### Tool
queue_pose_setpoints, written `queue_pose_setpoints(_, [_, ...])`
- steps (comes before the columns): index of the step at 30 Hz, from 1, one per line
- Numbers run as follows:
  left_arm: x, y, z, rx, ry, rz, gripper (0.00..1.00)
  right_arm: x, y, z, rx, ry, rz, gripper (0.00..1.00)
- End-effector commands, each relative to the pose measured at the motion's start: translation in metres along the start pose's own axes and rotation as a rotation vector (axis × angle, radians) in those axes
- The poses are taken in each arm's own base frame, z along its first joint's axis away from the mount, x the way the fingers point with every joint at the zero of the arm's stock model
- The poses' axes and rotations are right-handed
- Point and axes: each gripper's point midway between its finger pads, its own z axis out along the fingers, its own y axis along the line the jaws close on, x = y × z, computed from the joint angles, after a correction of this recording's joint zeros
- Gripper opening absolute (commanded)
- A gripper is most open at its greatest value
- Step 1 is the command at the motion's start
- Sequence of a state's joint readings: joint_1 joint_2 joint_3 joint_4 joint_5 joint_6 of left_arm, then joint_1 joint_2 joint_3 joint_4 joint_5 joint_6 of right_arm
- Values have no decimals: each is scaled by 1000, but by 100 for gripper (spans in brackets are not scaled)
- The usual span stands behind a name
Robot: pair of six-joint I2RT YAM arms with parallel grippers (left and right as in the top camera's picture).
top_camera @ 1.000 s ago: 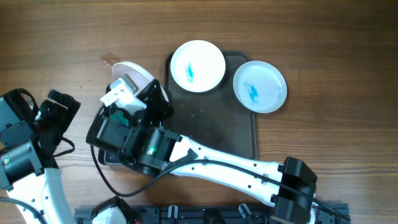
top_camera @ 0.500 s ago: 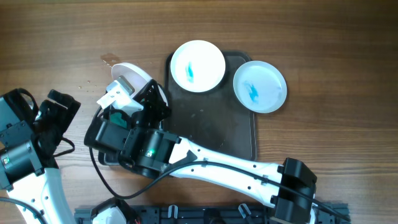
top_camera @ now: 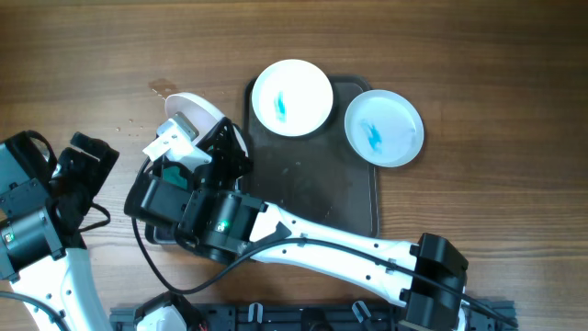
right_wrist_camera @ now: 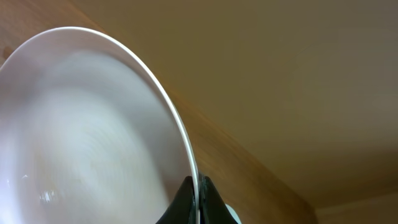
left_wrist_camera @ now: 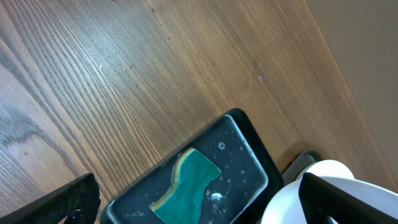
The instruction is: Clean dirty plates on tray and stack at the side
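White plate [top_camera: 196, 108] gripped by its rim in my right hand [right_wrist_camera: 195, 199], just left of the dark tray [top_camera: 312, 202].
My left hand [left_wrist_camera: 208, 200] hangs with its fingers apart left of the green sponge [left_wrist_camera: 189, 183] in a black dish [left_wrist_camera: 249, 149]. Further right, a blue-smeared plate [top_camera: 292, 97] lies on the tray, and a second smeared plate [top_camera: 384, 127] overhangs its right edge.

The right arm [top_camera: 322, 241] and its gripped plate [top_camera: 207, 108] block the tray [top_camera: 312, 184] from six to ten o'clock. The table [top_camera: 496, 211] at three o'clock lies open.
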State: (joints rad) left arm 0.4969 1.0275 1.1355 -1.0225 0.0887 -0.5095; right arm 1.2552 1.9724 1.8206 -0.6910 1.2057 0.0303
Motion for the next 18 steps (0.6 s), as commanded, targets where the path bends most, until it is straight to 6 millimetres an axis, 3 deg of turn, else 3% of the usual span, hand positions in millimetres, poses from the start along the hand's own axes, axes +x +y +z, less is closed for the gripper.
queue_pose_setpoints(1, [-4, -5, -6, 24, -14, 3, 100, -13, -32, 4, 56, -10, 113, 4])
queue_pose_setpoints(3, [-4, -5, -6, 23, -14, 3, 100, -8, -16, 12, -53, 11, 106, 4])
queue_pose_setpoints(6, [-4, -5, -6, 23, -14, 3, 100, 8, -18, 32, -81, 78, 196, 5])
queue_pose_setpoints(7, [-4, -5, -6, 24, -14, 3, 100, 16, -10, 40, -148, 121, 243, 4])
queue_pose_setpoints(10, [-4, -5, -6, 23, -14, 3, 100, 53, 24, 61, -495, 363, 436, 4])
queue_pose_setpoints(12, [-4, -5, -6, 23, -14, 3, 100, 59, 24, 69, -738, 482, 578, 4])
queue_pose_setpoints(15, [-4, -5, -6, 23, -14, 3, 100, 57, -19, 83, -954, 521, 764, 4])
queue_pose_setpoints(18, [-4, -5, -6, 23, -14, 3, 100, 69, -111, 100, -907, 483, 931, 5])
